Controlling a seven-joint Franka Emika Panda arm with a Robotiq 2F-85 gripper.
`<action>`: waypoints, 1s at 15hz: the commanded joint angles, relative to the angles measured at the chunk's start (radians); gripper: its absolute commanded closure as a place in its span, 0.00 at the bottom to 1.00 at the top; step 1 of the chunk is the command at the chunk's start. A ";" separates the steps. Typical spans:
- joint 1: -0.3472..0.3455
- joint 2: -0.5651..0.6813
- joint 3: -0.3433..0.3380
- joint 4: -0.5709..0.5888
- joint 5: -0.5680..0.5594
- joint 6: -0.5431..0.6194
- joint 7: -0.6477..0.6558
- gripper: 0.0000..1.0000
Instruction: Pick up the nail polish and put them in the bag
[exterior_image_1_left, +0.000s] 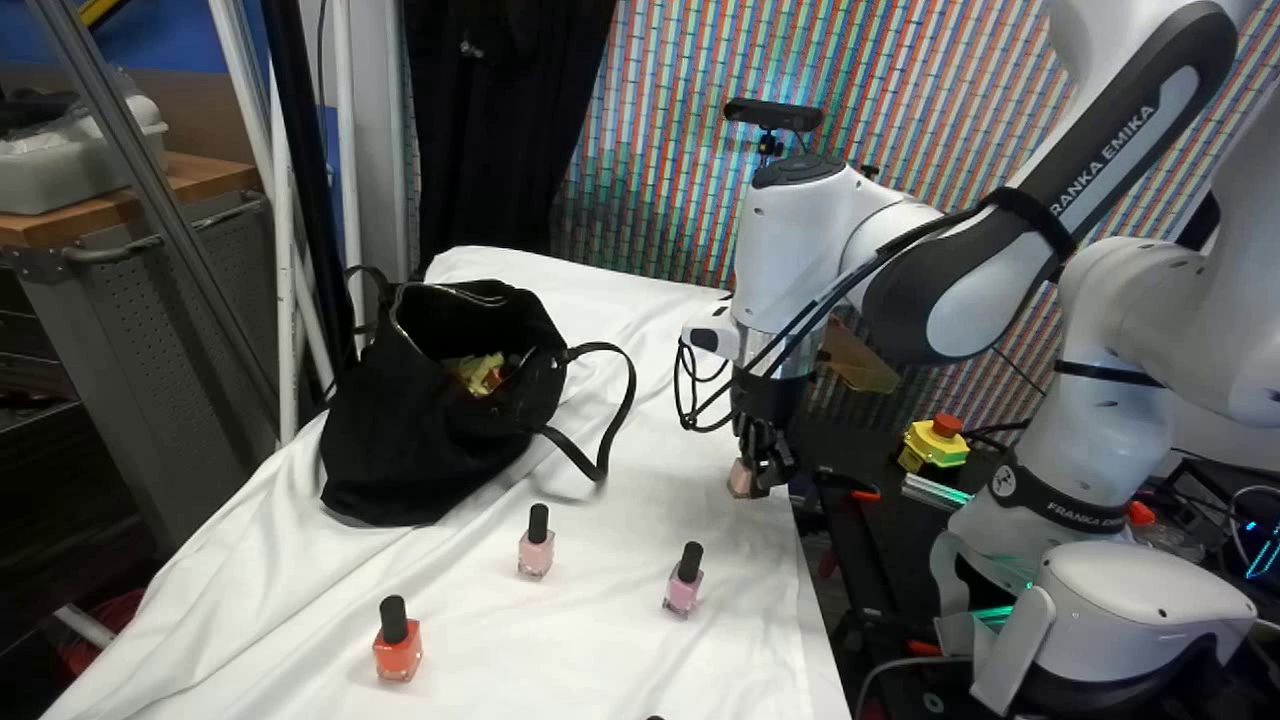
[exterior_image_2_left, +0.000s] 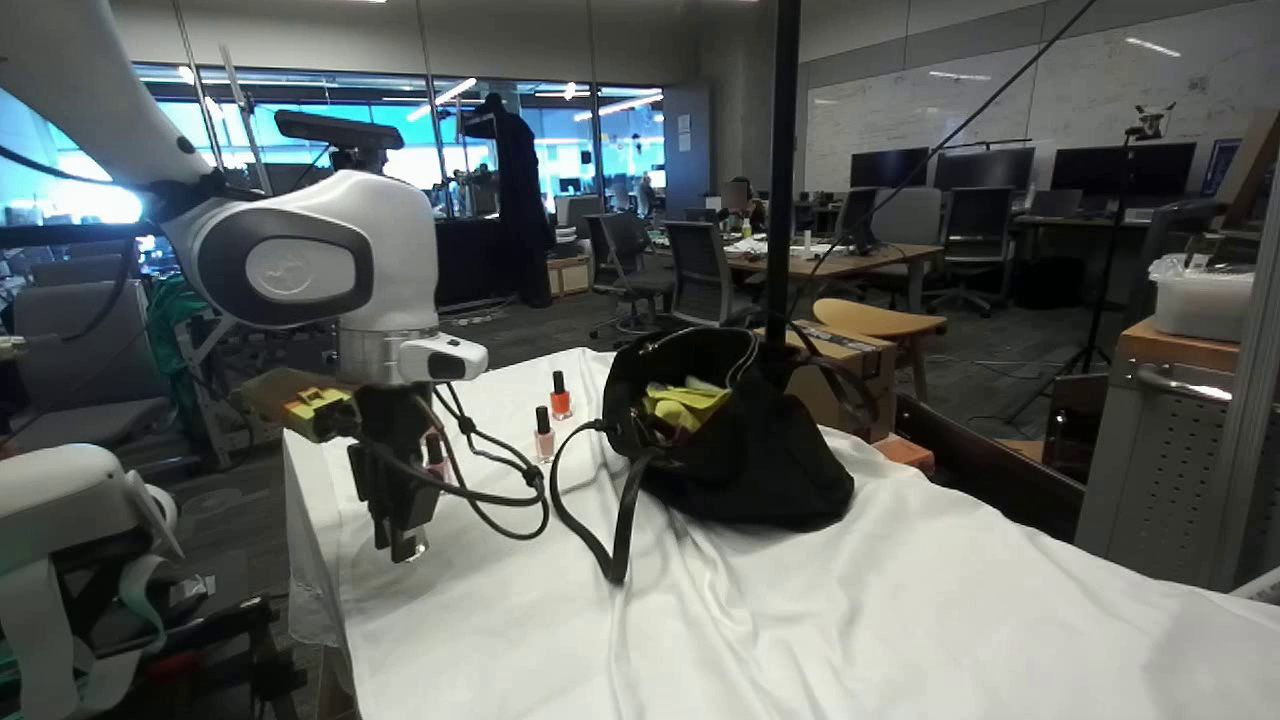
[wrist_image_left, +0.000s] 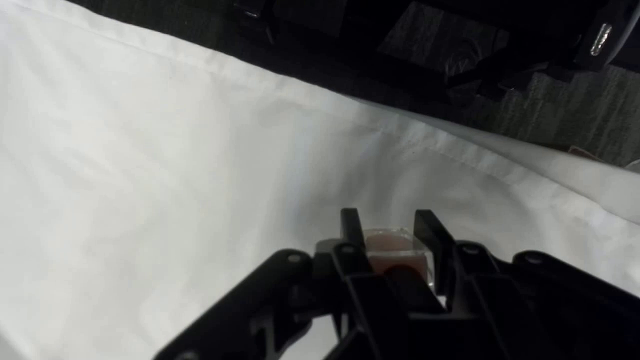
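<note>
- Starting at left in an exterior view with the black, slouchy, soft-fabric handbag (exterior_image_1_left: 393, 445), resting on the white-draped table (exterior_image_1_left: 560, 660). Ready to receive, with a wide-open mouth; showing yellow-green material (exterior_image_1_left: 475, 372) inside, but cannot tell of any polish among it.
- Yet to be fetched, below the handbag in that view: orange-red glass bottle (exterior_image_1_left: 398, 650), square-bodied and glossy under a tall black cap, upright on the table.
- Also yet to be fetched: pale pink glass bottle (exterior_image_1_left: 537, 548), upright near the handbag, same shape, same black cap.
- At the bottom edge, a small dark tip (exterior_image_1_left: 655, 717); perhaps one more cap, too cut off to tell.
- Further right, also waiting: mauve-pink glass bottle (exterior_image_1_left: 684, 585), well apart from the handbag, black-capped too.
- At far right, apparently under way: thick-walled beige-pink glass bottle (wrist_image_left: 398, 260), pinched between the fingers of the black two-fingered claw (wrist_image_left: 387, 227), with the dark cap toward the palm. Low at the table; cannot tell whether lifted clear. Left to do: raise, carry to the handbag, release inside, then fetch the rest.
</note>
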 joint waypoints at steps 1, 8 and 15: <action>-0.015 -0.083 -0.007 0.006 -0.054 -0.055 0.001 0.85; -0.041 -0.048 -0.022 0.154 -0.147 -0.037 -0.037 0.85; -0.038 0.093 -0.039 0.365 -0.120 0.071 -0.105 0.85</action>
